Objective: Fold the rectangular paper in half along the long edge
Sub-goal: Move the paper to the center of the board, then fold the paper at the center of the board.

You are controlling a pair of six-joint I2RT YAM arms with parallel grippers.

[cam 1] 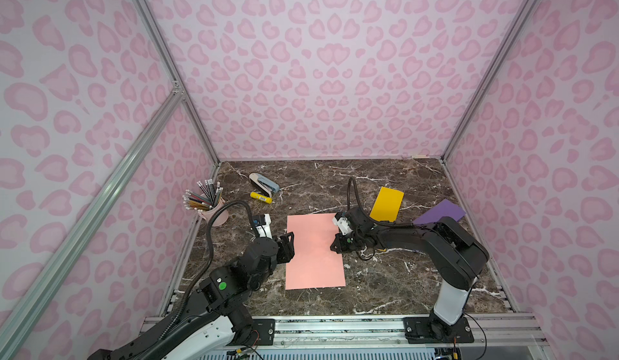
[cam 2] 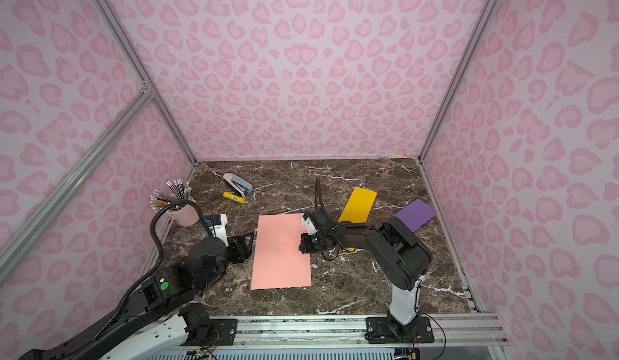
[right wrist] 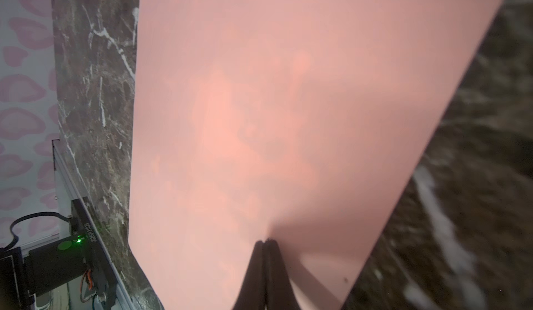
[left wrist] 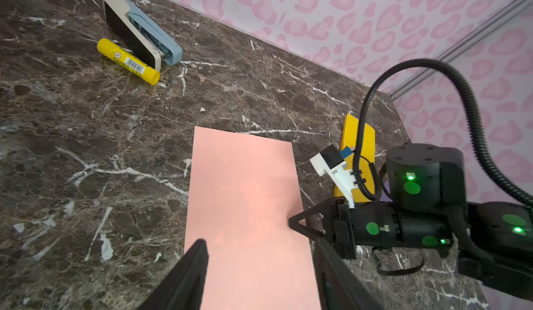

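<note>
as only wrist views show, right gripper (right wrist: 266, 240) closed touching pink paper (right wrist: 259, 106), left gripper (left wrist: 259, 245) half-open, empty

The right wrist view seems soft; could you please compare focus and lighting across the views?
Right wrist view: marble table blurred, pink paper mottled with sheen, shadow beside the right gripper; left wrist view: glue stick crisp; both top views: evenly lit, frame rails splayed by the wide lens.

Soft even light; edges bent; right wrist view: table (right wrist: 476, 149) blurred.
</note>
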